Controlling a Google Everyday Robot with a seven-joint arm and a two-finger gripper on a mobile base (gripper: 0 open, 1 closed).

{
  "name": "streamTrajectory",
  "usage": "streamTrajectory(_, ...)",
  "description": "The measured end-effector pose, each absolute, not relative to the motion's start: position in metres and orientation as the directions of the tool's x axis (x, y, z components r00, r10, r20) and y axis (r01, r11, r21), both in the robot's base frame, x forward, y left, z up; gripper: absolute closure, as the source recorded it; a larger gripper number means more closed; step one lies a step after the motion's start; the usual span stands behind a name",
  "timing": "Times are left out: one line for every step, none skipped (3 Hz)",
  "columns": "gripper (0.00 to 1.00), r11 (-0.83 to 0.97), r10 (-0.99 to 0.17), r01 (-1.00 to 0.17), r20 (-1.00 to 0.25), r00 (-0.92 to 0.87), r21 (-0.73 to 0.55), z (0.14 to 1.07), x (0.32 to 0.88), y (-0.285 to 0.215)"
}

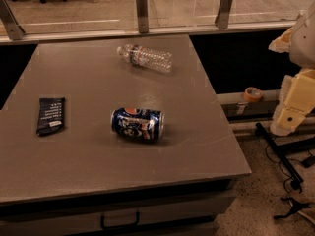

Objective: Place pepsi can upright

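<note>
Worktop [147, 171] carries pepsi can [138, 124] at centre, lying on side, not yet upright. Gripper [290, 113] off right edge, well apart from can; fully open. Grasp, righting all remain.

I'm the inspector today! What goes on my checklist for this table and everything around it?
Surface: grey table, with a drawer handle below.
Job's things: pepsi can lying on its side, mid-table.
Clutter: water bottle lying on its side at the back; dark snack wrapper flat at the left.
Grippers: gripper off the table's right side, apart from the can.
Cables: black cables on the floor at right.
Surroundings: tape roll on a ledge; glass railing behind.
</note>
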State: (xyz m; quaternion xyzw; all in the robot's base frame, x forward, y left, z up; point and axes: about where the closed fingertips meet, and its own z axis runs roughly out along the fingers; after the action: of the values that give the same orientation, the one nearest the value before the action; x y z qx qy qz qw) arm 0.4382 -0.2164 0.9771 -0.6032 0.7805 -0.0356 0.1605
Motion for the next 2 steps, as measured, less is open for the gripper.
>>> streamTrajectory(0.00,0.270,-0.953,-0.930,-0.208,-0.221,-0.249,0.977,0.438,-0.216)
streamTrajectory(0.00,0.286,-0.934,-0.930,-0.284,-0.217,-0.232,0.983,0.440,-0.196)
